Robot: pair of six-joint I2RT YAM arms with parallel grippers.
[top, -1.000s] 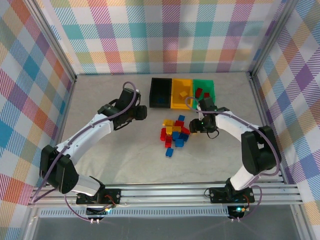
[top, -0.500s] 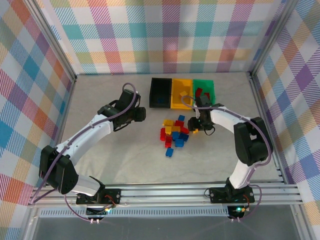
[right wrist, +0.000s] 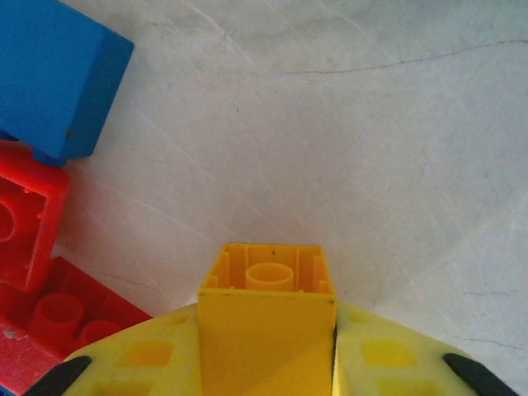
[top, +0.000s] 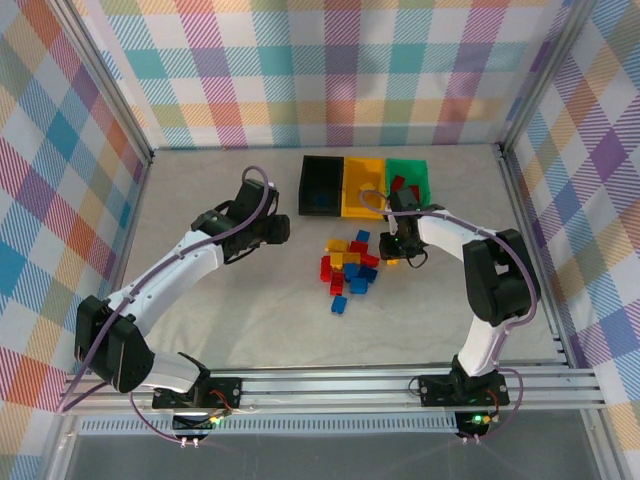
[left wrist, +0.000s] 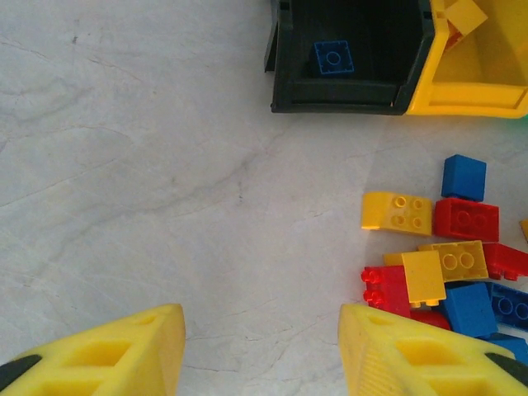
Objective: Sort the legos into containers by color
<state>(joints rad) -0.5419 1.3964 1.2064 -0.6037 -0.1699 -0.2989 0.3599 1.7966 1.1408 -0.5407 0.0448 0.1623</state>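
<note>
The pale, marble-veined table [top: 250,300] carries everything, fenced by plaid walls. The left arm [top: 180,270] reaches in from the near left. Its gripper [top: 285,228] hangs over bare table, left of the brick pile and short of the bins. The left wrist view gives what the overhead cannot: the left gripper [left wrist: 260,346] is partly open, its yellow fingers [left wrist: 107,355] well apart with only table between them. The right arm [top: 470,250] bends in from the near right to the pile's right edge, where its gripper [top: 393,250] sits low. Three bins stand touching in a row at the far side: black bin [top: 305,185], yellow bin [top: 355,205] and green bin [top: 425,175]. From above, the black one holds a blue fleck; the left wrist view resolves it as a four-stud blue brick [left wrist: 333,58] lying flat inside the black bin [left wrist: 346,95], beside the yellow bin [left wrist: 470,99], which holds a yellow piece [left wrist: 464,15]. Red bricks [top: 398,183] lie in the green bin. The unsorted legos [top: 350,265] lie heaped mid-table, red, yellow and blue mixed, one blue brick [top: 340,305] apart on the near side. The right wrist view shows the right gripper [right wrist: 268,355] clamped on a small yellow brick [right wrist: 266,322], hollow underside toward the lens, close to a blue block [right wrist: 58,74] and red bricks [right wrist: 25,223].
</note>
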